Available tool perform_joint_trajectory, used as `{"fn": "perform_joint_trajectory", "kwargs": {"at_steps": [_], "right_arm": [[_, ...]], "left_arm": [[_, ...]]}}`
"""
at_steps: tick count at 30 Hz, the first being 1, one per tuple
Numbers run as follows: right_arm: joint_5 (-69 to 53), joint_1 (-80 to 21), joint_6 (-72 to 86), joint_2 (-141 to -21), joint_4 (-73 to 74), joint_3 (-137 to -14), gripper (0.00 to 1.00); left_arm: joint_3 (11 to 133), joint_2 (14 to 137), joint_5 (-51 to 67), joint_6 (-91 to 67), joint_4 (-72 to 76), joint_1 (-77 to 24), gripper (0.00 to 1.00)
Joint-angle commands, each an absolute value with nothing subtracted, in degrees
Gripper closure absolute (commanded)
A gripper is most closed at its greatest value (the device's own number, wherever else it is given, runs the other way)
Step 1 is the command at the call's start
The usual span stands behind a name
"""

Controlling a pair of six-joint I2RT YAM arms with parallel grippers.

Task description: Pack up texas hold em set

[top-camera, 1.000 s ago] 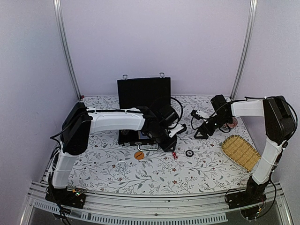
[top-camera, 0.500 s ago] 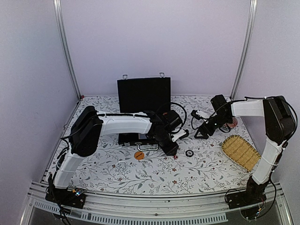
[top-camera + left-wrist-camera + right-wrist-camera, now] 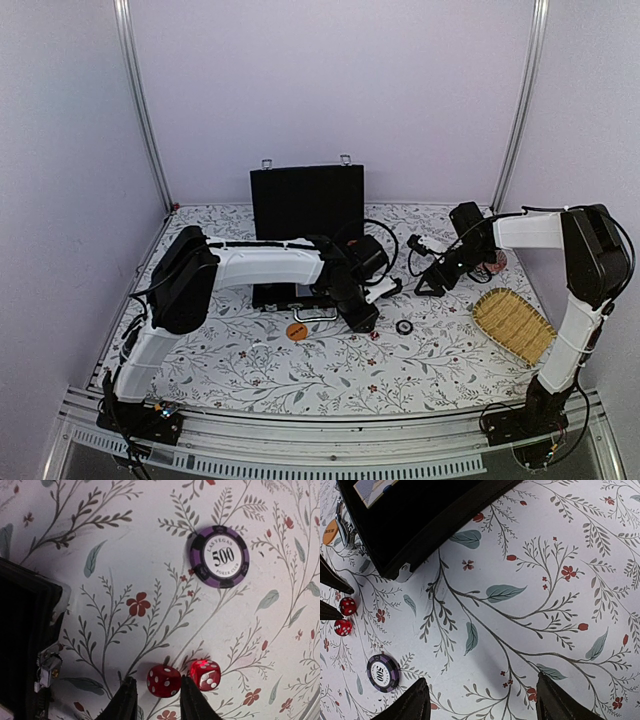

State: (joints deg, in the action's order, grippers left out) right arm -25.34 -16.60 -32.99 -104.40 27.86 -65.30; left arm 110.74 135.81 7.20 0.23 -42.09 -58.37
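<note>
The black case (image 3: 306, 200) stands open at the back centre, its lid upright; its corner shows in the right wrist view (image 3: 420, 515). Two small red dice (image 3: 163, 681) (image 3: 205, 674) lie side by side on the floral cloth. My left gripper (image 3: 157, 702) is open and straddles the left die, with a small gap on one side. A purple 500 chip (image 3: 219, 556) (image 3: 404, 327) lies just beyond. The orange disc (image 3: 297, 331) rests in front of the case handle. My right gripper (image 3: 480, 705) (image 3: 425, 283) hangs open over bare cloth, right of the case.
A woven yellow basket (image 3: 513, 325) sits at the right edge. A red patterned dish (image 3: 492, 263) lies partly behind the right arm. Metal posts (image 3: 143, 110) stand at both back corners.
The left arm lowered its gripper over the dice, and its jaws narrowed slightly. The right arm stayed still.
</note>
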Motion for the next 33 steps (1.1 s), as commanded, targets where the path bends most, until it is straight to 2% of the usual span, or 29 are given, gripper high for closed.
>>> {"fn": "perform_joint_trajectory", "kwargs": {"at_steps": [1, 17, 33], "right_arm": [[-25.13, -16.92, -33.20, -105.02, 27.60, -66.18, 0.27], [-25.22, -16.88, -33.22, -105.64, 27.85, -66.44, 0.27], [-25.75, -16.90, -33.49, -106.13, 28.38, -66.53, 0.27]], "left_arm": [[111.44, 137.07, 10.08, 1.80, -43.93, -58.42, 0.69], [111.72, 138.23, 6.09, 1.21, -42.45, -58.44, 0.72], [110.57, 138.07, 7.74, 3.81, -39.98, -58.89, 0.74]]}}
